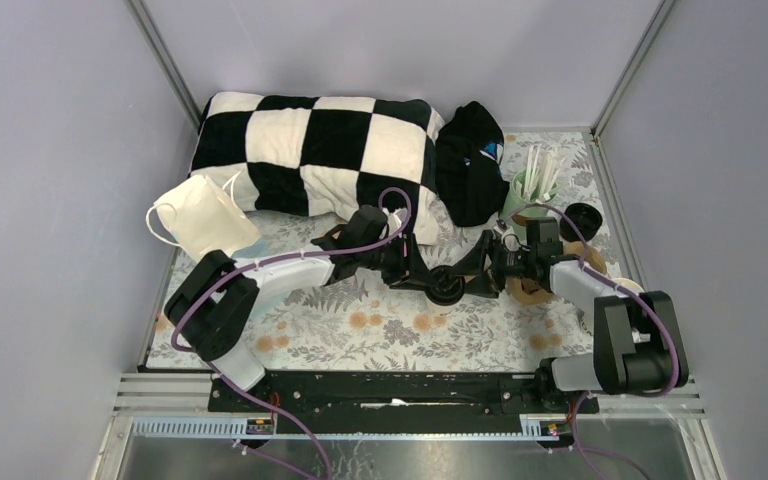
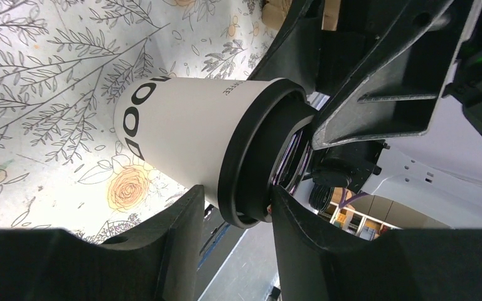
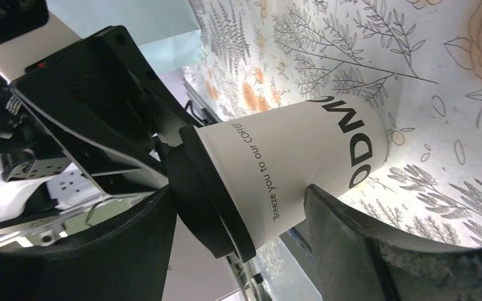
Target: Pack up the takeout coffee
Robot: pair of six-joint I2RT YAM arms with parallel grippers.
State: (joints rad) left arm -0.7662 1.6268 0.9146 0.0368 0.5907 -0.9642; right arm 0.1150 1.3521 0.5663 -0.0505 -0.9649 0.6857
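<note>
White paper cup (image 3: pixel 289 169), round black plastic lid (image 2: pixel 245 157), mid floral tablecloth (image 1: pixel 400 330): right gripper (image 3: pixel 241 207) pinches its wall, left gripper (image 2: pixel 235 200) brackets the lid, contact unclear. Opposing tugs could pop that lid!

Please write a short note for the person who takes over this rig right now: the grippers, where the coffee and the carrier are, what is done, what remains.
Left gripper: jaws seem shut on the coffee cup, at its black lid.
Right gripper: jaws seem shut on the same cup's wall. Which one bears it, I cannot tell.
Cup: middle of the table, where the grippers meet.
Brown carrier: just right of the cup, partly hidden.
Done: cup grasped.
Left: set it in the carrier.
</note>
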